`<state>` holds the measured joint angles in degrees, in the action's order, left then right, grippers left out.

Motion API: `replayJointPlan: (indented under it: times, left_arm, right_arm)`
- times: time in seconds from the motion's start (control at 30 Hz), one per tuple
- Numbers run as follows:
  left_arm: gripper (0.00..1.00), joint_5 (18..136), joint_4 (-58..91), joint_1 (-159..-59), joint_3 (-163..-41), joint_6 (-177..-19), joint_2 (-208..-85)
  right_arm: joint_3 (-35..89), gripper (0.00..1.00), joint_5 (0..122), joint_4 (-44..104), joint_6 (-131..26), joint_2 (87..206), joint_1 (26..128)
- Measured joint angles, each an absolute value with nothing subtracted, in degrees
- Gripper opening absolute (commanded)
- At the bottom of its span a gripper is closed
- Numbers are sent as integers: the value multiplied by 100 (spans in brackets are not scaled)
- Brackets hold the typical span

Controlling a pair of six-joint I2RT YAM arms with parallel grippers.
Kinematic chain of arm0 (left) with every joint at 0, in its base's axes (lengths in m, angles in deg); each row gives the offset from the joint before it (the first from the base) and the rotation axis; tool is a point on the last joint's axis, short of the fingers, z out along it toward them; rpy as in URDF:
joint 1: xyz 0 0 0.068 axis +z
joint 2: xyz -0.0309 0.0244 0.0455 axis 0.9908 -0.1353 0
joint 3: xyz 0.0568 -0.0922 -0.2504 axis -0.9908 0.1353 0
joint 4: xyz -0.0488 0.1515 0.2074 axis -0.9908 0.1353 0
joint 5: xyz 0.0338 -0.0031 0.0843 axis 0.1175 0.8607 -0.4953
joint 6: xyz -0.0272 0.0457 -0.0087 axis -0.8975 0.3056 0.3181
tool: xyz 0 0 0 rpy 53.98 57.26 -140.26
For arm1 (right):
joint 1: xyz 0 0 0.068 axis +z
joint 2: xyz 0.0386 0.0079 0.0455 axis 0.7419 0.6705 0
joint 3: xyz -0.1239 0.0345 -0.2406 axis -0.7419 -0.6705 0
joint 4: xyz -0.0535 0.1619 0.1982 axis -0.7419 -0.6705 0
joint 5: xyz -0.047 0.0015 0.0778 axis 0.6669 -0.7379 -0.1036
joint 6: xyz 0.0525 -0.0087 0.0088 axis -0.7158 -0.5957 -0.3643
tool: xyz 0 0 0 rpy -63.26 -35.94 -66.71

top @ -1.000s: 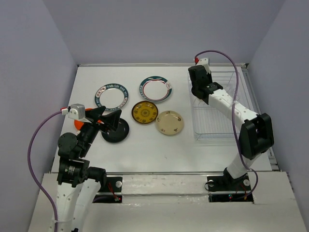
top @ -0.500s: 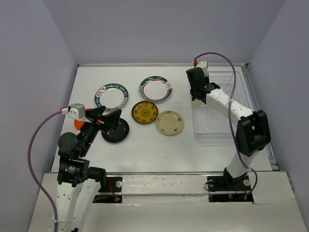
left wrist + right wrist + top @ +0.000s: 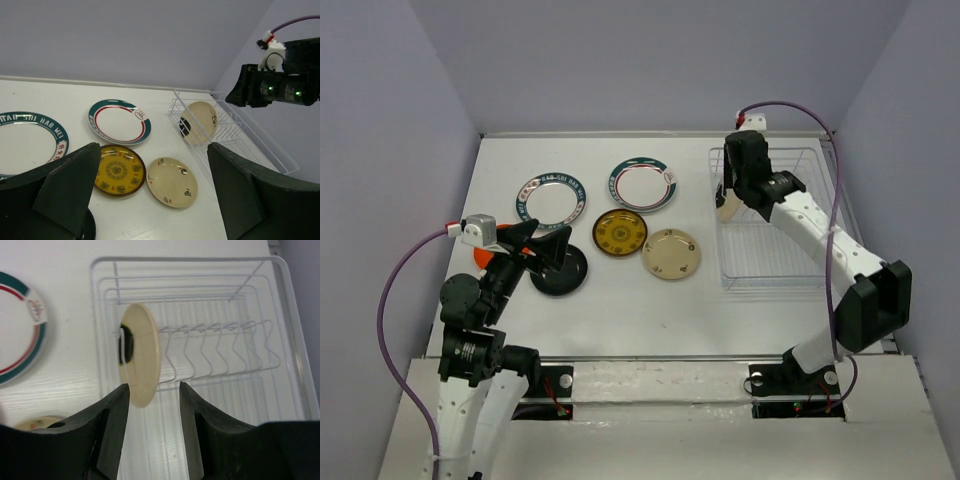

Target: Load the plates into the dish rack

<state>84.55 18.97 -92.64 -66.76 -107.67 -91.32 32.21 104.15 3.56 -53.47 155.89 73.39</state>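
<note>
where the left arm waits: left gripper [image 3: 550,245] spread wide, nothing in it, hovering over the edge of the black plate [image 3: 560,272]; an orange plate [image 3: 480,258] shows partly behind it.
table [image 3: 620,320], left to centre: lettered white plate [image 3: 551,198], green-and-red-rimmed white plate [image 3: 643,184], mustard plate [image 3: 620,233], loose cream plate [image 3: 671,253]; all lie flat, apart from the rack.
dish rack [image 3: 200,260]: at the right; a racked cream plate [image 3: 145,360] stands on edge in the end slot nearest the table's middle; the remaining slots hold no plate.
right gripper [image 3: 153,390]: above that plate, jaws part-way apart, gripping nothing.
step in hand (judged): clearing the seated plate.
doing it well: widen the jaws fully and rise straight up before swinging aside, so neither finger nudges the rim and tips the plate off its wires.
writing: "hao wei" reads on the lettered white plate's rim in the left wrist view; more letters show before it. no brand visible.
</note>
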Motion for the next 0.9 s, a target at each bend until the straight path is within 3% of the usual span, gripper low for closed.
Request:
replayJointPlan:
  times: [0.27, 0.53, 0.9]
  left_arm:
    - [99, 8132, 1930, -9218, -6676, -10770, -9176]
    - [99, 6930, 2422, -9117, -6765, -10844, -9276]
    - [99, 6549, 2592, -9111, -6792, -10931, -9281]
  right_arm:
    - [2779, 50, 8345, 1490, -6503, 14761, 8373]
    - [2305, 50, 6713, 3040, -8158, 16381, 9544]
    - [2545, 46, 6136, 4128, -9382, 18461, 10403]
